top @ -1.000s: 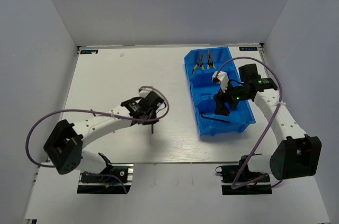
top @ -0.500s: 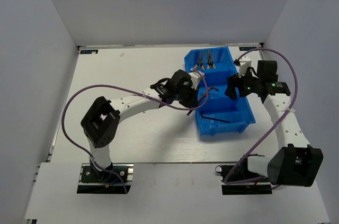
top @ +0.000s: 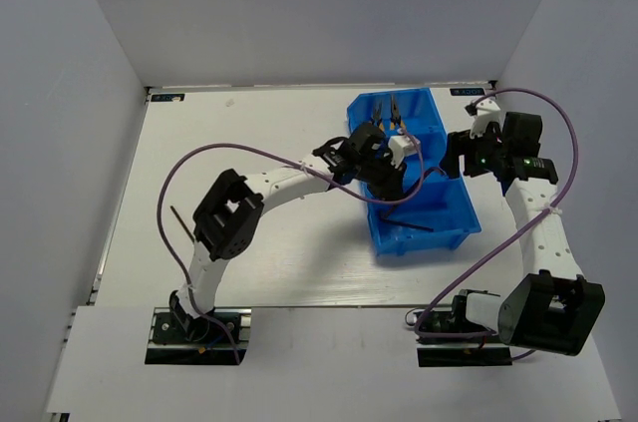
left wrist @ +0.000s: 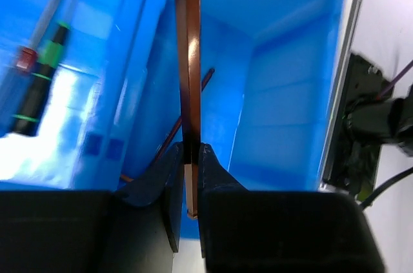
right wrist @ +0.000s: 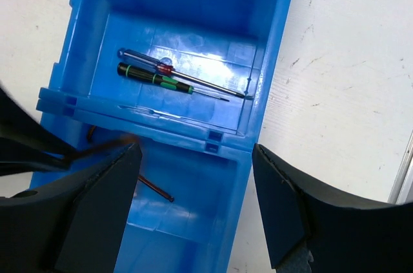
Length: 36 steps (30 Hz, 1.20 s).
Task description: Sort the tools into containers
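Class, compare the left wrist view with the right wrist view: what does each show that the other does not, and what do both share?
Left wrist only: the left end effector shut on a thin hex key, seen close up. Right wrist only: the right end effector, open, and the blue-red screwdriver in full. Both: the blue bin, the black-green screwdriver and a loose hex key lying in a compartment.

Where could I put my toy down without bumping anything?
Bare table lies far-left, between the back edge and the left arm, and along the near strip before the blue bin. It's crowded over the bin: left fingers pinch a hex key there, right fingers hang open beside.
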Available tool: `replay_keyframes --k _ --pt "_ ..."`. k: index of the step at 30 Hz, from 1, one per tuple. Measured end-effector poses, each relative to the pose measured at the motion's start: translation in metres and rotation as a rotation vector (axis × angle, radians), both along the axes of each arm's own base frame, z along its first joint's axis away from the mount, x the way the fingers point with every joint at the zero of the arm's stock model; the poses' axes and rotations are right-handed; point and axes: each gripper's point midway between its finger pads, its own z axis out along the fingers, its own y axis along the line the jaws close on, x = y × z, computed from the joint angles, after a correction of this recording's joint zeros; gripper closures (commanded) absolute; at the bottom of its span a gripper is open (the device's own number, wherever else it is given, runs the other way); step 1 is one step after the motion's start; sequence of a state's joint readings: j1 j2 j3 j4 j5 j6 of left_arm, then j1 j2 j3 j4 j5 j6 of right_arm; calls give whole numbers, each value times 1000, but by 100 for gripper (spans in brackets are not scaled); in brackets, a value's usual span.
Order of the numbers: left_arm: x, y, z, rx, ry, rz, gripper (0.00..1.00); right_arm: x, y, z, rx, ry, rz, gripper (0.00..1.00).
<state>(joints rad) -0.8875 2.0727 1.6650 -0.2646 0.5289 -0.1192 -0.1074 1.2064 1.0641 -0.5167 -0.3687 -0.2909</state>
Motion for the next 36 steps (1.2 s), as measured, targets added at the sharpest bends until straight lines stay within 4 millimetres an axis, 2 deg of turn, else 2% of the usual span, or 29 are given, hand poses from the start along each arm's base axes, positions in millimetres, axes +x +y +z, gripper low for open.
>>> replay_keyframes --k 3,5,7,8,10,13,15,16,17,18,19,20,21,23,24,25,26,27,28,30,32,36 --pt "-8 -1 -28 52 48 -24 70 0 0 1 12 -2 -1 23" --pt "-13 2 -43 92 74 -31 60 0 2 1 22 -1 5 23" --pt "-15 3 -46 106 80 -28 55 -1 5 2 34 -2 15 23" --pt "-15 3 -44 104 75 -27 49 -1 5 3 41 -2 18 21" --pt "-13 3 -39 100 63 -15 45 -1 7 3 55 -2 24 19" --pt "-8 6 -22 85 30 28 43 -3 12 5 80 -4 48 17" --pt "-3 16 -6 76 3 87 40 -4 16 7 98 -6 69 21" --pt "0 27 2 81 -15 153 40 -4 18 8 108 -6 79 24" --pt "2 40 11 89 -25 217 40 -5 20 8 116 -7 88 28" --pt "7 58 22 101 -40 312 56 -6 22 9 123 -8 97 51" --pt "12 82 35 112 -40 448 67 -6 24 10 133 -10 110 68" --pt "14 106 47 117 -23 571 67 -6 26 10 137 -12 122 82" --pt "16 139 58 124 1 723 72 -7 28 10 148 -9 130 100" --pt "14 213 70 121 89 1047 70 -8 32 8 165 4 143 100" --pt "9 248 69 117 123 1181 63 -8 34 6 171 10 151 100" --pt "1 284 64 118 159 1313 61 -9 36 2 177 20 160 94" --pt "-11 322 55 122 194 1456 59 -10 39 -1 182 32 170 82" --pt "-26 350 43 127 228 1560 58 -11 42 -5 185 48 181 67" --pt "-43 372 29 134 259 1641 56 -11 46 -9 185 59 201 61" --pt "-75 402 -1 185 309 1737 50 -12 56 -17 187 83 244 57" --pt "-97 424 -24 250 345 1811 45 -12 66 -27 191 117 280 54" --pt "-104 440 -39 374 358 1913 38 -13 80 -39 206 176 328 52"
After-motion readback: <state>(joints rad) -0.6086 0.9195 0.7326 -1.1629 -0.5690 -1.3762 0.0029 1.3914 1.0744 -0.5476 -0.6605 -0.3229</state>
